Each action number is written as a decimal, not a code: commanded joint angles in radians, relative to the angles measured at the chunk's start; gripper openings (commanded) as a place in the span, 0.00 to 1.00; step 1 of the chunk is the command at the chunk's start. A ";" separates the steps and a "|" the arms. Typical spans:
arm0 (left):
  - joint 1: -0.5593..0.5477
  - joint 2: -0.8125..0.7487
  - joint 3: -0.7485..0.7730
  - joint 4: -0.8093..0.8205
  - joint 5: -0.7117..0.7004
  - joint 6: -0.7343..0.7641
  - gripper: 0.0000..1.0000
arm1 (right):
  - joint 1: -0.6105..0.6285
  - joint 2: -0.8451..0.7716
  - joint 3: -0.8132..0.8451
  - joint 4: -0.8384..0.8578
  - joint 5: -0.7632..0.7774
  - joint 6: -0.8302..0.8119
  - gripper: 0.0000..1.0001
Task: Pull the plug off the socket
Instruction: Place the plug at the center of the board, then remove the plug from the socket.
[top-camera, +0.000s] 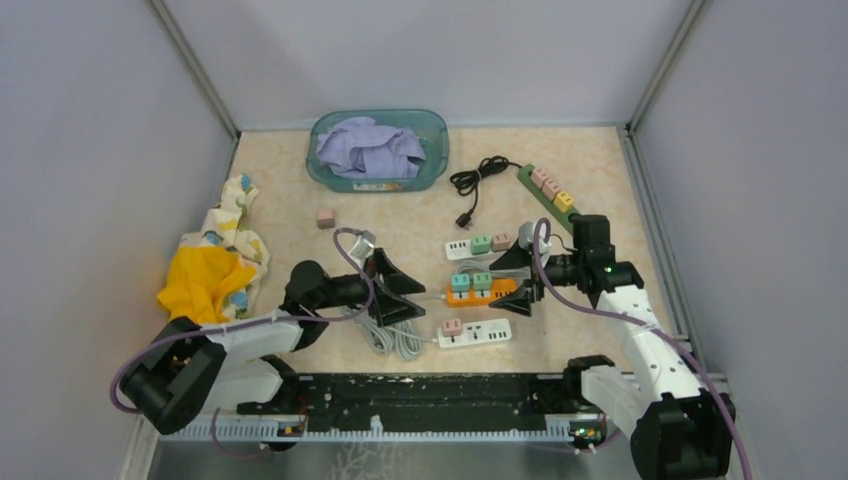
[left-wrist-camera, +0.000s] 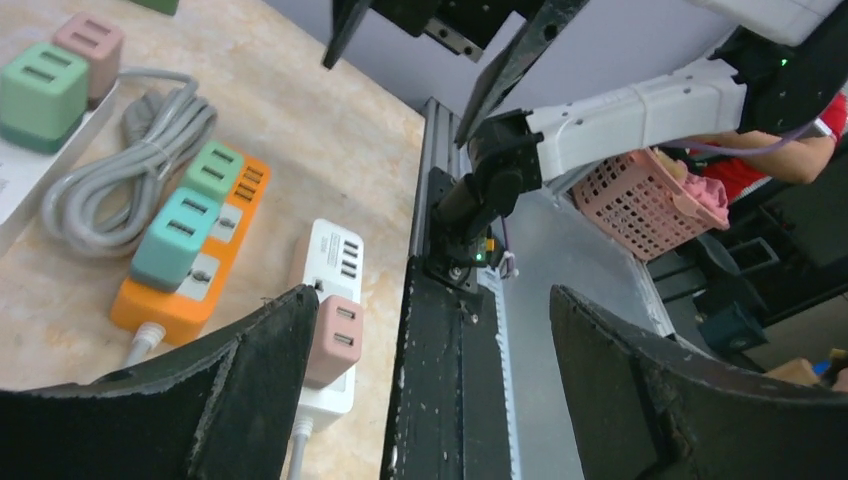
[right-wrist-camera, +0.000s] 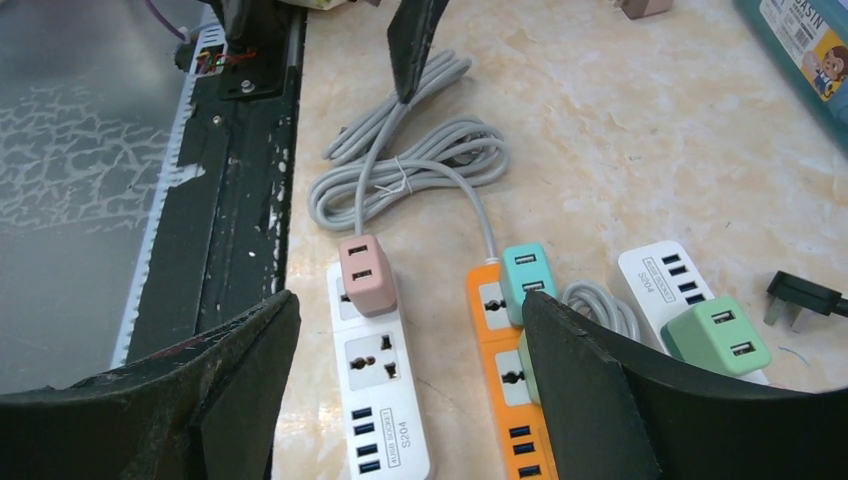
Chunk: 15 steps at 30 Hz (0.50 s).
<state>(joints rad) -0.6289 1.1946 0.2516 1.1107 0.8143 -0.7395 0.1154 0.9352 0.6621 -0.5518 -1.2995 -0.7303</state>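
Beige stone-pattern table (top-camera: 290, 175), grey walls on three sides. Several power strips lie just right of the table's centre. The task obj. is judged to be a plug seated in one of them.

1. Status. Over the orange strip (right-wrist-camera: 497, 345) hangs the right gripper (top-camera: 497, 288), jaws wide apart, nothing held. Just left of that strip, by the grey cable coil (top-camera: 388, 338), is the left gripper (top-camera: 418, 302), also spread and empty. No plug is pulled yet.

2. Target. Nearest candidates are the teal plug (right-wrist-camera: 527, 272) on the orange strip and the pink plug (right-wrist-camera: 365, 272) on the near white strip (right-wrist-camera: 375, 400). Which one is meant cannot be told.

3. Procedure (rec.). Centre the jaws on the plug's side faces and close on the body, not the strip. Pin the strip w/ the left gripper, else it likely lifts w/ the plug. Pull straight along the pin axis, no rocking.

4. View notes. The right wrist cam shows socket faces and plug seating, where the top cam shows only coloured blocks. Only the top cam gives both arms' pos. Only the left wrist cam shows a pink basket (left-wrist-camera: 640, 200) beyond the near table edge.
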 joint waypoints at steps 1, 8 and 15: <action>-0.140 -0.032 0.028 -0.105 -0.096 0.249 0.91 | -0.007 -0.026 0.016 -0.008 -0.023 -0.075 0.82; -0.401 -0.079 0.095 -0.437 -0.511 0.704 0.87 | -0.007 -0.027 0.014 -0.013 -0.029 -0.081 0.82; -0.526 0.039 0.235 -0.654 -0.744 0.885 0.80 | -0.007 -0.027 0.012 -0.014 -0.029 -0.083 0.81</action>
<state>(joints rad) -1.1130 1.1790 0.4000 0.6220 0.2592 -0.0254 0.1154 0.9287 0.6621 -0.5720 -1.2984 -0.7765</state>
